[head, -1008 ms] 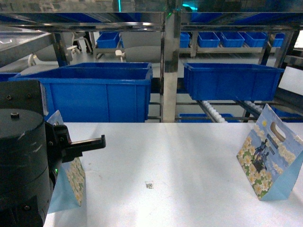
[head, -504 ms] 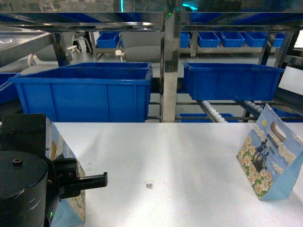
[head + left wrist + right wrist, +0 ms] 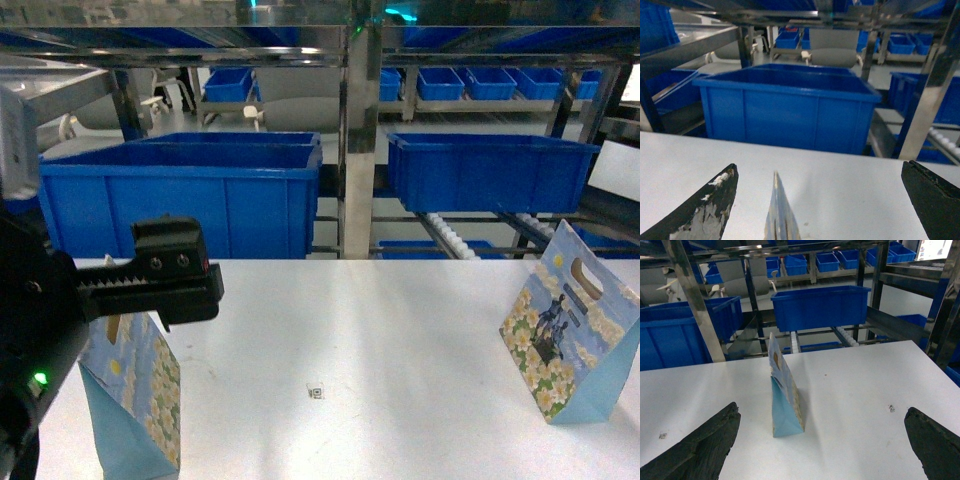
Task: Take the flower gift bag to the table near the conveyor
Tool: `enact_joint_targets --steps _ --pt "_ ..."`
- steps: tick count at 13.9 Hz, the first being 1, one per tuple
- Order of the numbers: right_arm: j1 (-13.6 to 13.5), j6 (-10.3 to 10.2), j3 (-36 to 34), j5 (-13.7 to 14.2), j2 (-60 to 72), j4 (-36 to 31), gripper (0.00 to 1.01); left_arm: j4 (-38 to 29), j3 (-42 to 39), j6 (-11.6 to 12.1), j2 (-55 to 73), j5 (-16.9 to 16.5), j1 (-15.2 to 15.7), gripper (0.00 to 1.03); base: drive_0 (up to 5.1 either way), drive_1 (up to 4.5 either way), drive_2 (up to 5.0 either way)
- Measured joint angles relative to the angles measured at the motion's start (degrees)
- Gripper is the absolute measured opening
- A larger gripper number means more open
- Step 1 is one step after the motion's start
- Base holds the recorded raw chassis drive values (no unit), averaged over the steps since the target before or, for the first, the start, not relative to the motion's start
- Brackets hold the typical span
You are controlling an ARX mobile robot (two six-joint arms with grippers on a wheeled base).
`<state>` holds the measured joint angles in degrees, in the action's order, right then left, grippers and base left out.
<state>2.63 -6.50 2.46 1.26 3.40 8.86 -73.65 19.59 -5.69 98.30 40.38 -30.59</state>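
The left pincer [image 3: 817, 200] hangs wide open, straddling the top edge of the near flower gift bag [image 3: 130, 400], which stands on the surface [image 3: 380, 330] directly beneath it. This looks like the grasp step; next it should lower and close on the bag's top. The right pincer [image 3: 822, 440], also spread wide, faces a second bag [image 3: 784, 400] ahead of it, short of the conveyor [image 3: 450, 235].

the left hand [image 3: 150, 285] has risen above the near flower gift bag [image 3: 135, 395], uncovering it.

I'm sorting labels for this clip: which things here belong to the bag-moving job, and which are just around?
Part of the job:
- flower gift bag under the open left gripper
- second flower gift bag standing at the right
- table
- conveyor
- right gripper, open, facing that second bag

Just around:
- blue bins
- steel rack post
- small square marker
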Motion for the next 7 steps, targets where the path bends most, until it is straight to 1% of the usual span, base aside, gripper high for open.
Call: enact_joint_targets --steps 1,2,3,4,5,6,7 --pt "0.0 0.0 0.0 0.0 0.0 0.0 0.98 0.0 -0.9 0.1 -4.0 -0.9 -0.5 0.98 0.0 0.00 0.0" --pt "0.0 0.0 0.0 0.0 0.0 0.0 0.98 1.4 -2.2 0.6 -10.5 -1.7 -1.9 0.98 0.0 0.00 0.0" --pt "0.0 0.0 0.0 0.0 0.0 0.0 0.98 5.8 -4.2 1.5 -17.0 -2.0 -3.4 0.98 0.0 0.00 0.0" --pt "0.0 0.0 0.0 0.0 0.0 0.0 0.98 10.2 -6.9 2.8 -22.3 -1.6 -5.3 0.98 0.0 0.00 0.0" --pt "0.0 0.0 0.0 0.0 0.0 0.0 0.98 15.0 -10.1 3.4 -28.1 -0.4 -7.6 0.98 0.0 0.00 0.0" --pt "0.0 0.0 0.0 0.0 0.0 0.0 0.98 20.8 -13.1 4.2 -35.9 2.1 -10.8 0.98 0.0 0.00 0.0" --pt "0.0 0.0 0.0 0.0 0.0 0.0 0.98 25.8 -14.9 4.2 -42.3 4.4 -13.8 0.98 0.0 0.00 0.0"
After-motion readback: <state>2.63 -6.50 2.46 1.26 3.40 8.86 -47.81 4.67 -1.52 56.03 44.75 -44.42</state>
